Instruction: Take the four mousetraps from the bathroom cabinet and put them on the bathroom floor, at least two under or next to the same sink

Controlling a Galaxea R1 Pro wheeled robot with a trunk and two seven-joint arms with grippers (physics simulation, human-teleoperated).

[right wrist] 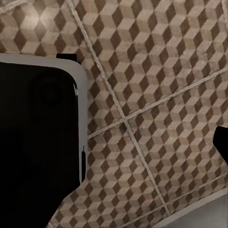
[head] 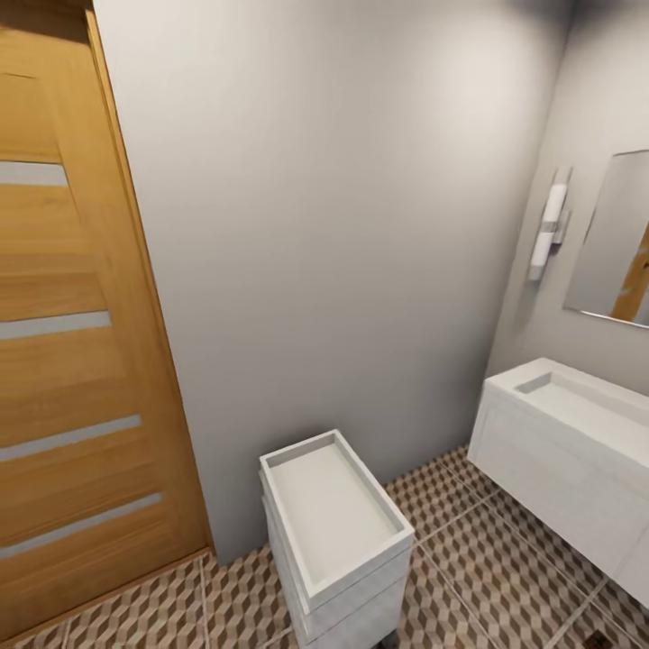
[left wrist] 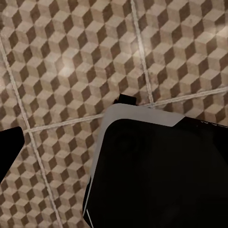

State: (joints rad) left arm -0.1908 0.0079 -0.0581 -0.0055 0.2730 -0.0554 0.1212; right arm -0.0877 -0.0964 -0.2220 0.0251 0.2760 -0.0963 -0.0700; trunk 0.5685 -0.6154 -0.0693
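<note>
Off to my right the sink point(head: 577, 406) hangs over the bathroom floor point(head: 478, 559), no mousetraps around but a small cabinet ahead, can't tell my claws' state, so I'd turn slowly and scan.

Wooden door point(head: 72, 342), grey wall point(head: 333, 225), small white drawer unit point(head: 338, 541), mirror point(head: 613, 243), perhaps a wall lamp point(head: 550, 230)

walls: plain grey point(head: 342, 225) | door: orange-brown wood with pale horizontal strips point(head: 72, 361), left | floor: cube-pattern tiles, brown/beige/grey, pale grout point(head: 487, 550) | small white drawer unit with tray top point(head: 335, 532) against wall | white wall-hung vanity basin point(head: 568, 442) right | mirror point(head: 617, 239) above it, tube wall lamp point(head: 548, 230) beside
</note>
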